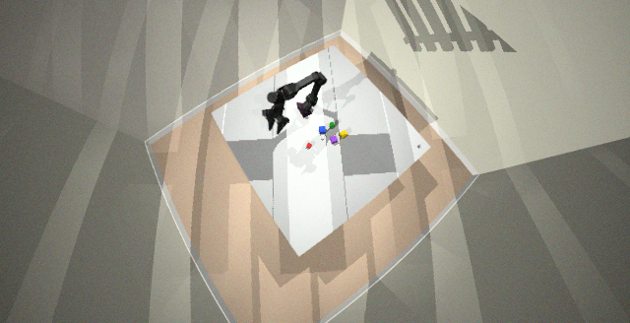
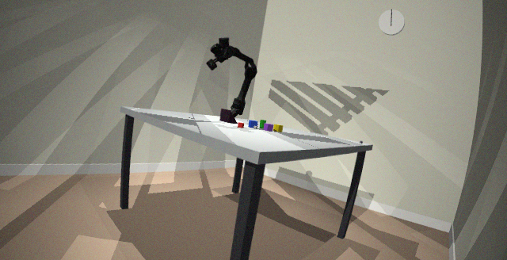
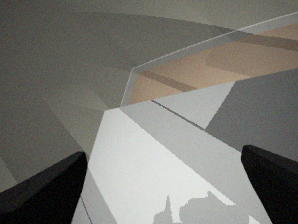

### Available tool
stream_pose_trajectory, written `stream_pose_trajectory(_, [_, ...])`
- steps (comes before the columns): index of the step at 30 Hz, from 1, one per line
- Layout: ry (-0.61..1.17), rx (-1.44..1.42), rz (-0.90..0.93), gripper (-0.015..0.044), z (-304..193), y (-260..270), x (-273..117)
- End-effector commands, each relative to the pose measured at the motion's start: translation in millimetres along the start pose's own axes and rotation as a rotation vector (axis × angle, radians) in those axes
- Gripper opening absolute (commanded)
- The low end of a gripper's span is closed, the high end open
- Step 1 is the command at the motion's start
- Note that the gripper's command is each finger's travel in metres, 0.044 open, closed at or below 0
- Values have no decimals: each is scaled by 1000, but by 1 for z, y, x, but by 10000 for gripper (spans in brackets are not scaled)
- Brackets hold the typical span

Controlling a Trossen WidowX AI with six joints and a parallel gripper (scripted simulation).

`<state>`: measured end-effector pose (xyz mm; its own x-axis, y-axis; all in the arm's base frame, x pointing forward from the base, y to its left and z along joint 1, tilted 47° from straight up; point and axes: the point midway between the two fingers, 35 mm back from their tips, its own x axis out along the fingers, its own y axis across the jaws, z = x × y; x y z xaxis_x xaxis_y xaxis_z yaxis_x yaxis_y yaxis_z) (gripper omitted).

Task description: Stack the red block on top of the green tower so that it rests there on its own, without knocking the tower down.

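The red block is small and lies on the table, apart from the other blocks. The green tower stands upright, a little taller than the blocks around it; its separate levels are too small to tell. My gripper is open and empty, raised high above the table on the side of the arm's base away from the green tower. In the wrist view its two dark fingers stand wide apart, with neither the red block nor the green tower in sight.
A blue block stands close beside the green tower. A purple block and a yellow block are on its other sides. A tiny dark object lies near a far table corner.
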<state>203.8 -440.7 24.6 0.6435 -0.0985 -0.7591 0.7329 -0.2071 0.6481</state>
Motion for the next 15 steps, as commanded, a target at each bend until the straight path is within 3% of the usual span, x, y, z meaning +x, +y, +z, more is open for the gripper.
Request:
stream_pose_trajectory(1, [94,-163,-47,440,-30,-3,20])
stream_pose_trajectory(15, [480,-834,-77,440,-138,-4,65])
